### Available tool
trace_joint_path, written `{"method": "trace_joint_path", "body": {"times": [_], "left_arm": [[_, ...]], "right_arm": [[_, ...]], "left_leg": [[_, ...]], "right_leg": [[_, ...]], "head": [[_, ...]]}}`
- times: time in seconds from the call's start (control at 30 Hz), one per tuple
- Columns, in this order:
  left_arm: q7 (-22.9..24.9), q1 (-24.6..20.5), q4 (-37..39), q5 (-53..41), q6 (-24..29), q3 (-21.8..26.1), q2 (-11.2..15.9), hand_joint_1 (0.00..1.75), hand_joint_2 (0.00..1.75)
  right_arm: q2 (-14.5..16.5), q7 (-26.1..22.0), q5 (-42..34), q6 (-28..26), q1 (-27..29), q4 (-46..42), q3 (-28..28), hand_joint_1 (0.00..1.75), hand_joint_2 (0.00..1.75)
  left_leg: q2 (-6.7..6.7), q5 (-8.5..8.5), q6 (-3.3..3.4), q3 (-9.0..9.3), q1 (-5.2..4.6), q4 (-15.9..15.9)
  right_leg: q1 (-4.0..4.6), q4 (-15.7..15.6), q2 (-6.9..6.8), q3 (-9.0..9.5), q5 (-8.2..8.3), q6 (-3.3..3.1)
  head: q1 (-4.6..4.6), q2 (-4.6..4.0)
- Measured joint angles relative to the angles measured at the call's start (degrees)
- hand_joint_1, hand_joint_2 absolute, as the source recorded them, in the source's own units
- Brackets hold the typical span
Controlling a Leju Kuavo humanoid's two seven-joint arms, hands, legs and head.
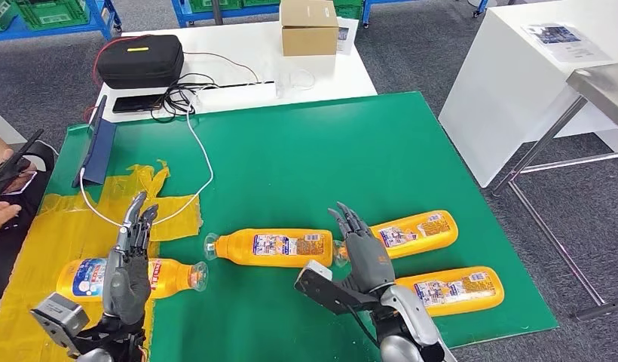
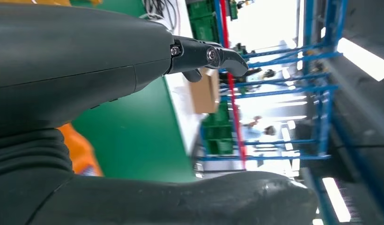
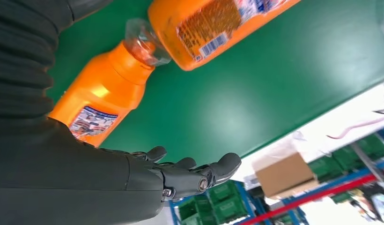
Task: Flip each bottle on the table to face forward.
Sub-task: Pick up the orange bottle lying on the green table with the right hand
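Four orange bottles lie flat on the green desk [image 1: 328,151]: one at 8 o'clock [image 1: 87,277], one at centre [image 1: 279,246], two at 4 o'clock [image 1: 415,231] [image 1: 453,289]. Left hand [image 1: 129,264] hovers over the 8 o'clock bottle, fingers [image 1: 140,215] straight and apart, holding nothing. Right hand [image 1: 366,256] hangs between the centre and 4 o'clock bottles, fingers spread, empty. Risk: round bottles roll; a glancing touch could push one into its neighbour or toward the desk's near edge.

Left hand [image 1: 127,279] hides part of the leftmost bottle [image 1: 84,277] — label partly covered.
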Motion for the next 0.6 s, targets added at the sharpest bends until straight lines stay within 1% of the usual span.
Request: {"method": "trace_joint_path", "body": {"times": [0.1, 0.2, 0.4, 0.6], "left_arm": [[0.0, -0.1, -1.0, 1.3, -1.6, 0.6, -1.5, 0.0, 0.0], [0.0, -0.2, -1.3, 2.0, -2.8, 0.6, -2.3, 0.0, 0.0], [0.2, -1.0, -1.4, 2.3, -4.2, 0.5, -3.1, 0.0, 0.0], [0.7, -1.9, -1.4, 2.5, -4.5, -0.4, -3.2, 0.0, 0.0]], "right_arm": [[1.7, 0.4, 0.8, 0.9, -3.3, 4.8, -0.4, 0.0, 1.75], [3.2, 1.3, 1.3, 2.0, -6.4, 8.9, -0.3, 0.0, 1.75], [5.4, 2.7, 0.9, 3.4, -12.4, 17.4, 0.1, 0.0, 1.75], [7.9, 2.9, 0.8, 4.2, -17.9, 25.1, 1.0, 0.0, 1.75]], "left_leg": [[0.0, 0.01, 0.01, 0.0, 0.01, 0.0], [-0.01, 0.02, 0.01, -0.01, 0.03, 0.0], [-0.01, 0.04, -0.01, -0.05, 0.03, 0.0], [0.0, 0.05, -0.01, -0.05, 0.02, 0.0]], "right_leg": [[0.01, 0.0, 0.0, -0.03, 0.0, 0.0], [0.02, 0.0, 0.0, -0.05, 0.0, 0.0], [0.02, 0.0, 0.0, -0.08, 0.0, 0.0], [0.02, 0.0, 0.0, -0.09, 0.01, 0.01]], "head": [[0.0, 0.0], [-0.01, 0.0], [0.0, 0.0], [0.0, 0.0]]}}
